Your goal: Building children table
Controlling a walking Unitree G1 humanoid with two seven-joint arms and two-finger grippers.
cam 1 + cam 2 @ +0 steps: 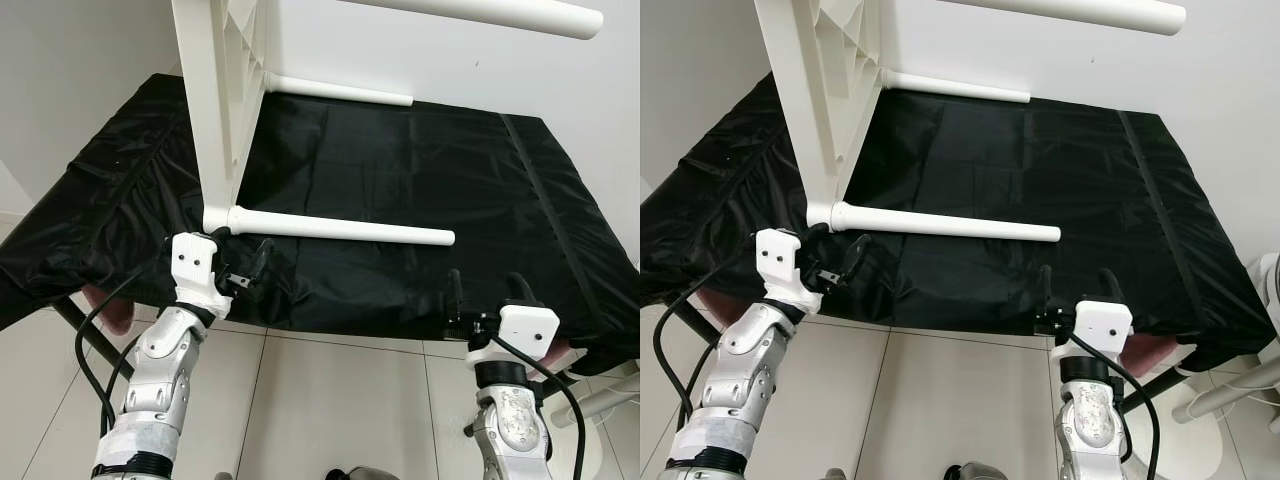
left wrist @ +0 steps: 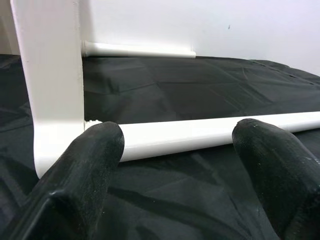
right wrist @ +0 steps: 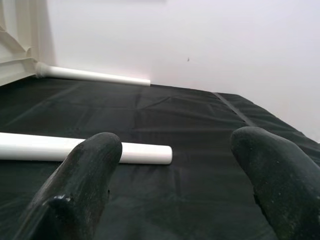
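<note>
You had the white table lying on its side on the black cover, with its legs sticking out flat. It looked stiff, smooth and a bit slippery, and likely light but tippy. The near leg, close to the corner, seemed the best place to grab. Your left gripper sat low by that corner, fingers spread and holding nothing. Your right gripper waited at the cover's front edge, also spread wide and holding nothing.
</note>
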